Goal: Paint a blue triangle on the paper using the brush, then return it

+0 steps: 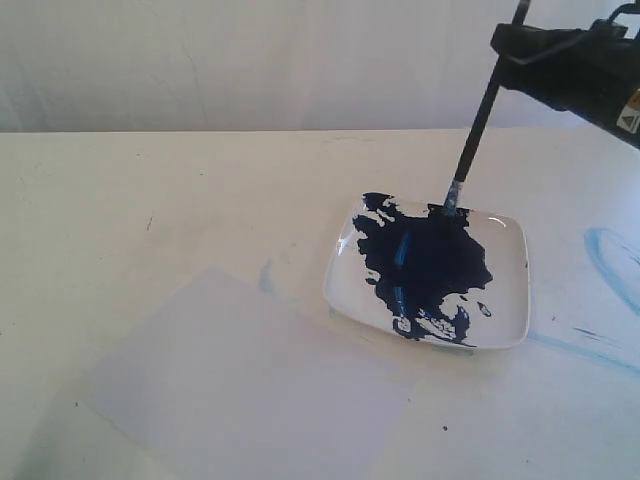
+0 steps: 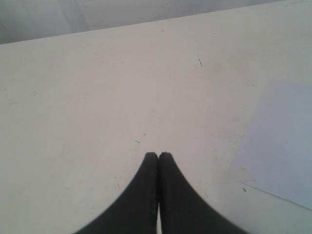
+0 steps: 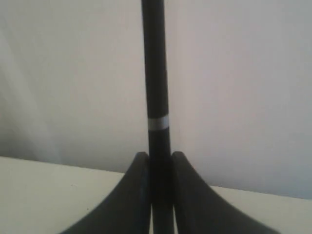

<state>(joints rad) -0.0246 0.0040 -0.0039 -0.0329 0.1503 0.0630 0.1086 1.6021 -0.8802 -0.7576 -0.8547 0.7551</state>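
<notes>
Exterior view. Clamped in the right pincer (image 1: 512, 50), the brush (image 1: 476, 128), gripped high on its black handle, with a short stub of handle poking out above the pincer. Slanting down from the pincer to the plate (image 1: 512, 335), a white square dish on the desk (image 1: 150, 200) well below the pincer. Bristle tip dipped into the far edge of the dark-blue paint blotch (image 1: 430, 260) spread over most of the plate. Paper (image 1: 250, 390) flat on the desk, well apart from the right pincer, beyond the plate on the side away from it, one edge just beside the plate. Pale-blue smears (image 1: 612, 258) on the desk below the pincer, on the plate's other side.

Left wrist view. Left pincer (image 2: 158, 155) drawn together, tips touching, nothing between them, over the desk (image 2: 97, 97). Paper (image 2: 282, 146) ahead of the tips and off to one side — only part of it in frame, apart from the pincer.

Right wrist view. Right pincer (image 3: 158, 157) closed tight on the brush (image 3: 155, 73), both fingers pressed against the handle. Handle running straight out past the tips, with a thin silver band (image 3: 158, 123) around it just beyond them. Pale wall (image 3: 253, 73) behind, and a strip of desk (image 3: 48, 185) near the fingers.
</notes>
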